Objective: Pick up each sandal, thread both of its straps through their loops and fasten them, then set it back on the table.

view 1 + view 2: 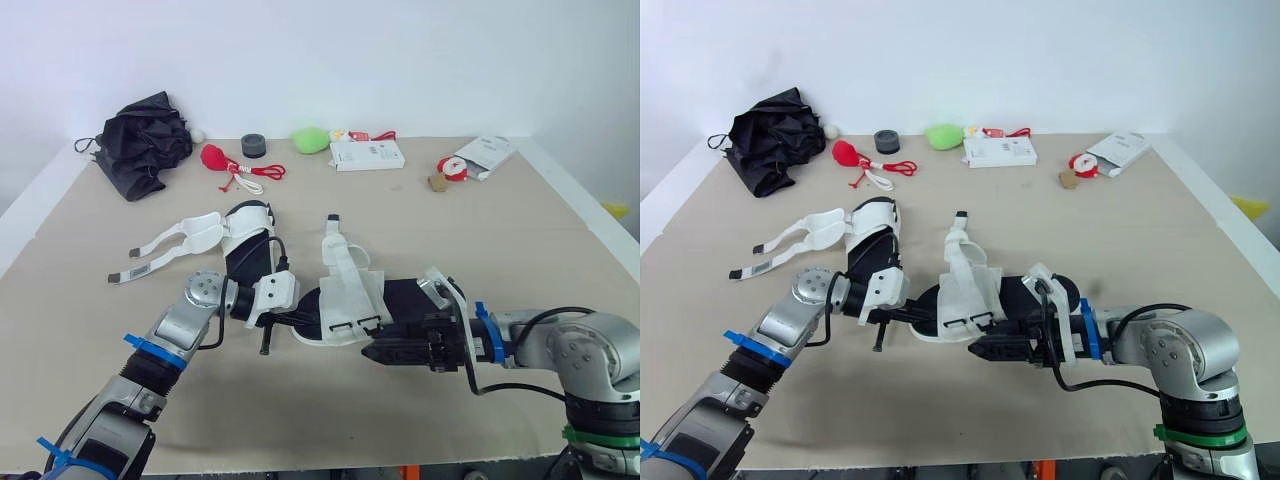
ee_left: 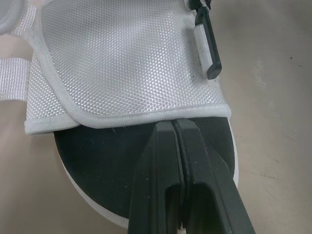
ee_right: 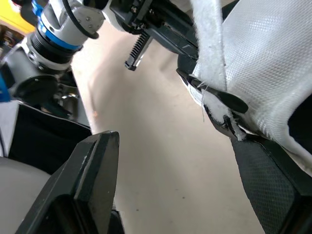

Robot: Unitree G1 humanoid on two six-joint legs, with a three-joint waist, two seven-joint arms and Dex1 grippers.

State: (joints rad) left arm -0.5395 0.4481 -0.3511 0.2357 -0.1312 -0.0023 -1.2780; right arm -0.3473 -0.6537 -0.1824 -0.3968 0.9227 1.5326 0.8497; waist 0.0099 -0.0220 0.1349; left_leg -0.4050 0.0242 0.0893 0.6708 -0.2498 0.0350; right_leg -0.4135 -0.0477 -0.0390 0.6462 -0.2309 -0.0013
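1. My left gripper (image 2: 174, 124) is closed, its two black fingers (image 2: 161, 165) pressed flat together with nothing between them. The tips lie on the black footbed of the near sandal (image 1: 345, 300) and butt against the hem of its white mesh upper (image 2: 122, 63).
2. My right gripper (image 1: 380, 349) is spread wide. In its wrist view one finger (image 3: 90, 180) stands clear over bare table and the other (image 3: 273, 185) lies along the sandal's side, under the mesh. I can't tell whether it presses on the sandal.
3. The near sandal lies on the table between the two grippers, one strap's end through a black loop and the other strap loose.
4. The second sandal (image 1: 245, 235) lies just beyond my left arm, and its undone straps (image 1: 170, 245) trail out flat toward my left.
5. The table (image 1: 300, 420) is a plain beige top. Along its far edge I see a crumpled black umbrella (image 1: 145, 140), a red object with a cord (image 1: 215, 157), a small black cylinder (image 1: 253, 146), a green lump (image 1: 311, 139), a white box (image 1: 367, 155) and a white packet (image 1: 485, 155).
6. A bare white wall (image 1: 320, 50) stands behind the table.
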